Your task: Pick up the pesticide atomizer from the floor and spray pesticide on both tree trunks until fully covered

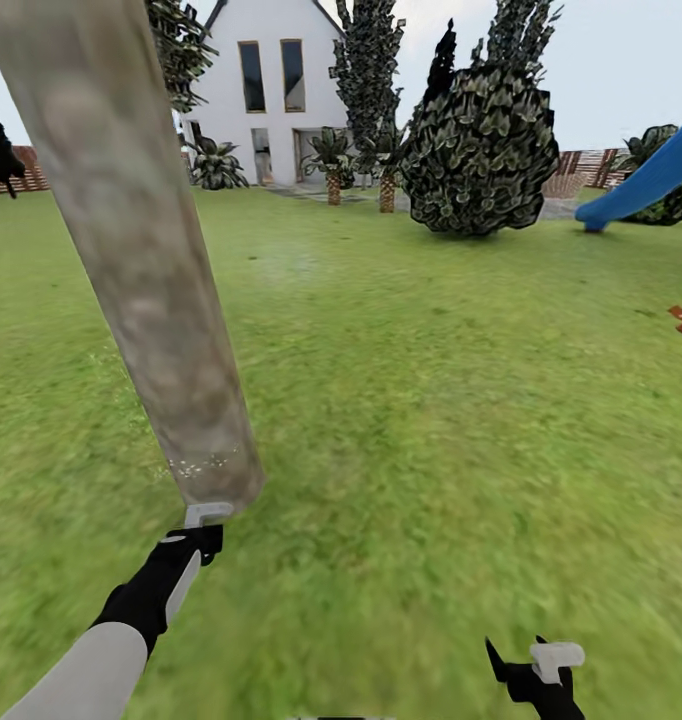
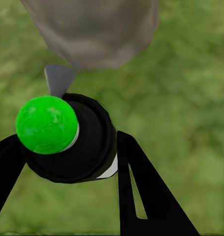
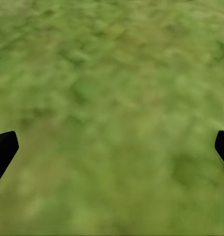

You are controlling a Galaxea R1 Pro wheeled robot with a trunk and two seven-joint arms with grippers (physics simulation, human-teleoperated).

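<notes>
1. In the head view we see a thick pale trunk (image 1: 131, 250) slanting from the upper left of the frame down to the lower left centre; its top is cut off by the frame edge.
2. Our left tool (image 1: 203, 528) sits just under the trunk's base, at the lower left. Its fingers are mostly hidden by the black wrist, and only a pale grey piece shows at its tip.
3. In the left wrist view the left tool (image 2: 67, 147) is clamped on the atomizer (image 2: 67, 140): a black round body with a bright green cap, a black finger pressed against each side. A grey nozzle points toward the trunk (image 2: 92, 29), which is blurred and cut off at the top of that frame.
4. Our right tool (image 1: 541, 672) is at the lower right of the head view, cut off by the bottom edge.
5. In the right wrist view the right tool (image 3: 112, 147) stands wide open, fingertips at the frame's left and right edges, blurry lawn (image 3: 112, 98) between them.
6. Far off we make out a house (image 1: 271, 90), a dark bush (image 1: 481, 150) and a blue slide (image 1: 646, 180), cut off at the right.
</notes>
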